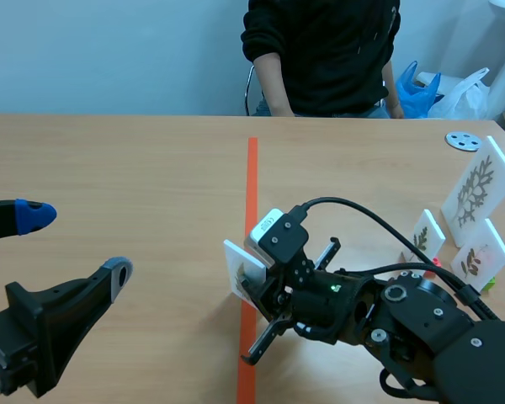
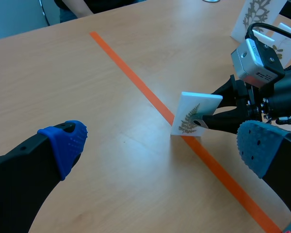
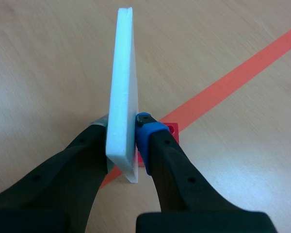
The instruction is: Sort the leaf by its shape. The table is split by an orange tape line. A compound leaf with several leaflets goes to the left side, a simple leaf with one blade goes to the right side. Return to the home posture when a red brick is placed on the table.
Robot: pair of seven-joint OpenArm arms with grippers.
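The right arm [image 1: 438, 337] enters the scene view from 4 o'clock and lies low over the wooden desk [image 1: 109, 160], its wrist rolled so that the right gripper [image 1: 254, 284] points toward 9 o'clock. That gripper is pinching a leaf card [image 1: 238, 268], which stands upright over the orange tape line [image 1: 252, 168], near 6 o'clock from the desk's middle. Whether the card's lower edge touches the desk cannot be told. The left arm [image 1: 34, 337] rests at 8 o'clock, well apart from the card, with the left gripper [image 1: 76, 244] spread wide, a blue dotted pad above and a grey one below. The card is a thick, stiff white rectangle with a smooth face. Only the left wrist view shows that face: an olive-brown, fern-like pressed leaf [image 2: 188, 120] with many small leaflets along a stem, at 1 o'clock ahead of the spread gripper. The right wrist view shows the card edge-on, a slim pale slab clamped between a grey pad and a blue pad [image 3: 146, 127]. A small red block [image 3: 171, 129] with a round hole sits just behind the blue pad, by the tape. Only the scene view shows three more white cards [image 1: 478, 189] at 3 o'clock, a grey perforated disc [image 1: 464, 140] at 2 o'clock, and a person [image 1: 320, 50] in black at 12 o'clock.
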